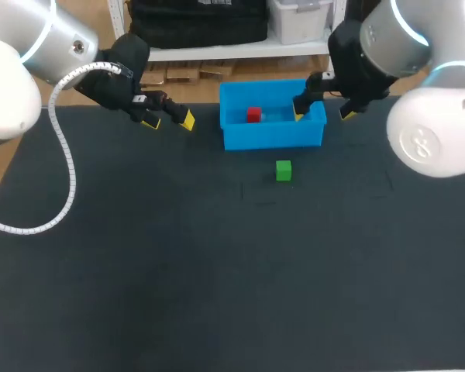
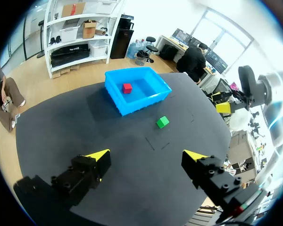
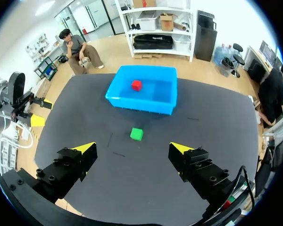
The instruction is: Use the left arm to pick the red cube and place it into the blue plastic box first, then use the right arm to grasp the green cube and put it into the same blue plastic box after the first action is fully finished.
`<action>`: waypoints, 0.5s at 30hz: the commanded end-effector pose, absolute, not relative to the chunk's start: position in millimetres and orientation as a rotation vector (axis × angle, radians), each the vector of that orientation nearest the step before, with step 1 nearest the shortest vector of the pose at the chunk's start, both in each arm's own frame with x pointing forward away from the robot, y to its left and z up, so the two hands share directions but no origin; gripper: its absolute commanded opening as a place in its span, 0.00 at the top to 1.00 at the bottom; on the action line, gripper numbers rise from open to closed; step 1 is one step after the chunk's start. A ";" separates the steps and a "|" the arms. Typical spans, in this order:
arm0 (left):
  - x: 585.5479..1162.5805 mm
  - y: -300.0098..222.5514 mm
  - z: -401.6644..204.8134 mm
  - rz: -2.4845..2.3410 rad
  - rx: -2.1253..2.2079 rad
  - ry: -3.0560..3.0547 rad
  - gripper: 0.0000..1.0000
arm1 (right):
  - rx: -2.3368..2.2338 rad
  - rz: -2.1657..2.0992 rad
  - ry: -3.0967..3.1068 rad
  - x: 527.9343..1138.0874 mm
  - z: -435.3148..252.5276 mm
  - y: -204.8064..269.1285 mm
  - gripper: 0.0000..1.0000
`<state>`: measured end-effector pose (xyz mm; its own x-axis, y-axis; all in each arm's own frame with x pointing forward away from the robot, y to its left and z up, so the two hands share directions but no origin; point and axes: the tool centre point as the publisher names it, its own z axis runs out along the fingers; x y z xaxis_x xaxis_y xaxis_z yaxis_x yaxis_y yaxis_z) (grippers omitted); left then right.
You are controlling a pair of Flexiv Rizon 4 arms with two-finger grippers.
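The green cube (image 1: 284,170) is lying near mid-frame, not yet picked. Behind it, the red cube (image 1: 253,115) is sitting inside the blue plastic box (image 1: 271,138), so the first step looks done. At upper left the left gripper (image 1: 169,121) is hanging wide open and empty. At upper right the right gripper (image 1: 322,111) is hovering by the box, likewise open and empty.

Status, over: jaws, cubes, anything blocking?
Left jaws open, empty. Right jaws open, empty. Red cube in blue box. Green cube on the table before the box; nothing blocking it.
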<state>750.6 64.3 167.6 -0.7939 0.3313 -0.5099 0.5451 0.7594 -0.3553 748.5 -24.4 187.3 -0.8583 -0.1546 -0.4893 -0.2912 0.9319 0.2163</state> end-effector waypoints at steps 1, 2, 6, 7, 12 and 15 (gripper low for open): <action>749.8 65.4 166.8 -0.700 0.667 2.529 0.00 | -0.326 0.377 2.644 758.2 188.2 -17.4 0.00; 749.8 65.4 166.8 -0.700 0.667 2.529 0.00 | -0.329 0.373 2.651 759.2 188.0 -16.4 0.00; 749.8 65.4 166.8 -0.700 0.667 2.529 0.00 | -0.345 0.357 2.673 761.9 188.2 -12.2 0.00; 749.8 65.4 166.8 -0.700 0.667 2.529 0.00 | -0.349 0.347 2.684 763.0 188.7 -10.7 0.00; 749.8 65.4 166.8 -0.700 0.667 2.529 0.00 | -0.351 0.307 2.717 767.4 190.3 -5.8 0.00; 749.8 65.4 166.8 -0.700 0.667 2.529 0.00 | -0.336 0.263 2.753 769.6 190.8 -3.0 0.00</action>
